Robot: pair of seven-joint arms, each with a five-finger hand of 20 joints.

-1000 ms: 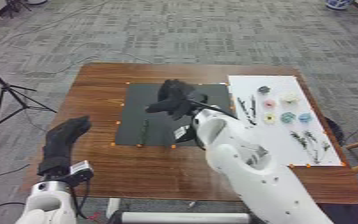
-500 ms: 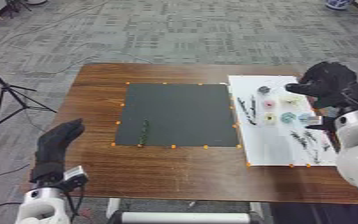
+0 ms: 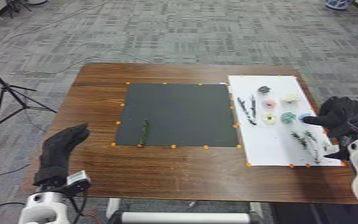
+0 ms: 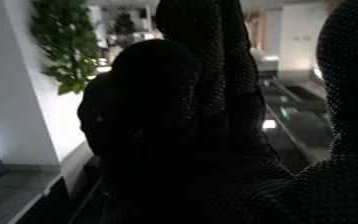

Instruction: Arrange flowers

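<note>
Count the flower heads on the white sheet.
6: left column, far to near, dark, pink, yellow; right of them, cream, then teal; blue beside the right hand, which may hide more.

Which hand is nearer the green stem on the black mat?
Left. The left hand is off to the stem's left; the right hand is beyond the mat, at the white board's right edge.

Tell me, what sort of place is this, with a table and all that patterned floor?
Probably a robotics lab or an office room used as one: grey patterned carpet, a black tripod beside the table, and small orange markers along the dark mat's edges.
</note>
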